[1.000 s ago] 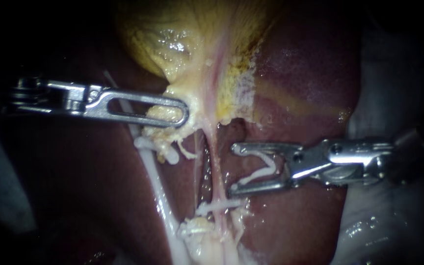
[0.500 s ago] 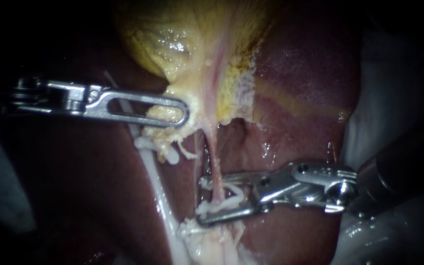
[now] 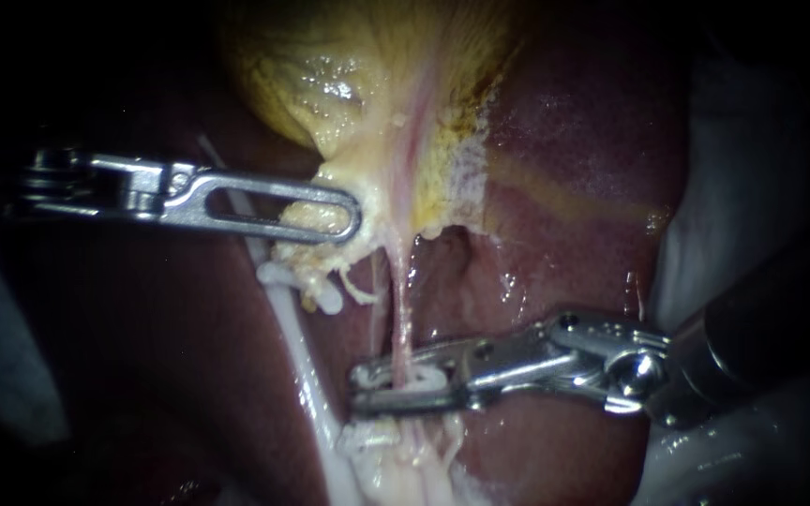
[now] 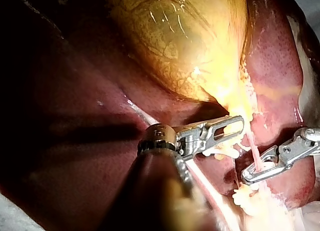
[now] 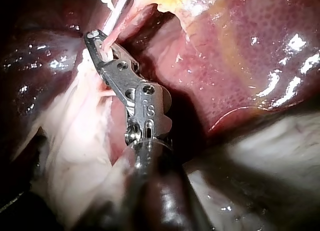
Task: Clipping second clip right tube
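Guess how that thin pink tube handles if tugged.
Likely floppy: the tube looks like a thin strand, taut only between the gallbladder and the right instrument. Probably slippery: the liver beside it glistens wet. Possibly fragile, being so thin.

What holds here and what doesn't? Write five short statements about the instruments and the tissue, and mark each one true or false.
1. The left instrument grips the lower end of the gallbladder. True.
2. The right tube is cut through. False: it runs unbroken from the gallbladder down into the right instrument.
3. The right instrument is closed on the right tube. True.
4. The two instruments touch each other. False: they are apart, the left instrument up at the gallbladder and the right instrument lower down on the tube.
5. The liver lies behind the right tube. True.
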`<act>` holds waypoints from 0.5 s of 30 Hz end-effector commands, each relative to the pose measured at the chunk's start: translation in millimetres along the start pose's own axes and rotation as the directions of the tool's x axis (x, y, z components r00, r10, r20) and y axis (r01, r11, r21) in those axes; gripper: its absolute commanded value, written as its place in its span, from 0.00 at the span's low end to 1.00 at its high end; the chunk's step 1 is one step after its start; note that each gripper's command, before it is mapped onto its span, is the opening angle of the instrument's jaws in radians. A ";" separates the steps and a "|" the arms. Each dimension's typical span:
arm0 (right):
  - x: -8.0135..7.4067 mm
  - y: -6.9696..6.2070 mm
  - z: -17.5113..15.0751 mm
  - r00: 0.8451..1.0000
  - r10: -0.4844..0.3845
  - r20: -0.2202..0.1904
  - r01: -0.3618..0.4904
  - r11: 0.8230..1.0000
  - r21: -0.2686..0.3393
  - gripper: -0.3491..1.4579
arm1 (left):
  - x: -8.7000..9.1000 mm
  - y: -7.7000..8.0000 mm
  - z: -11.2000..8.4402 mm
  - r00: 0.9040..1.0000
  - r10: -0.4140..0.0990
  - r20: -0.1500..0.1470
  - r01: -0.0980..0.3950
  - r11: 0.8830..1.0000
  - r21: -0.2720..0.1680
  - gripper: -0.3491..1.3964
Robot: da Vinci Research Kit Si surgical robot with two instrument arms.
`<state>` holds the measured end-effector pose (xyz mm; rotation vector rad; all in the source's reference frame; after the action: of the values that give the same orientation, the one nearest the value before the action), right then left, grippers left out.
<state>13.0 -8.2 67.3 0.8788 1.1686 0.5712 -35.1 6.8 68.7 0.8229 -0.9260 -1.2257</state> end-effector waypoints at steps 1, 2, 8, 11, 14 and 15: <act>0.0 -0.1 0.0 1.000 0.021 0.000 -0.021 1.000 0.003 0.00 | 0.0 0.0 0.0 1.000 0.000 -0.001 0.000 1.000 0.000 0.00; 0.0 -0.1 0.0 1.000 0.021 0.001 -0.021 1.000 0.004 0.00 | 0.0 0.0 0.0 1.000 0.000 -0.001 0.000 1.000 0.000 0.00; -0.1 -0.3 -0.1 1.000 0.020 0.002 -0.020 1.000 0.005 0.00 | -0.1 0.2 0.0 1.000 0.000 -0.001 0.000 1.000 0.000 0.00; -0.1 -0.4 -0.1 1.000 0.020 0.003 -0.020 1.000 0.008 0.00 | -0.1 0.2 0.0 1.000 0.000 -0.001 0.000 1.000 0.000 0.00; -0.1 -0.4 -0.2 1.000 0.020 0.003 -0.020 1.000 0.009 0.00 | -0.1 0.2 0.0 1.000 0.000 -0.001 0.000 1.000 0.000 0.00; -0.2 -0.4 -0.2 1.000 0.020 0.003 -0.020 1.000 0.009 0.00 | -0.1 0.2 0.0 1.000 0.000 -0.001 0.000 1.000 0.000 0.00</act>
<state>12.7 -8.5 67.0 0.8997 1.1611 0.5817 -35.0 6.9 68.9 0.8230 -0.9257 -1.2250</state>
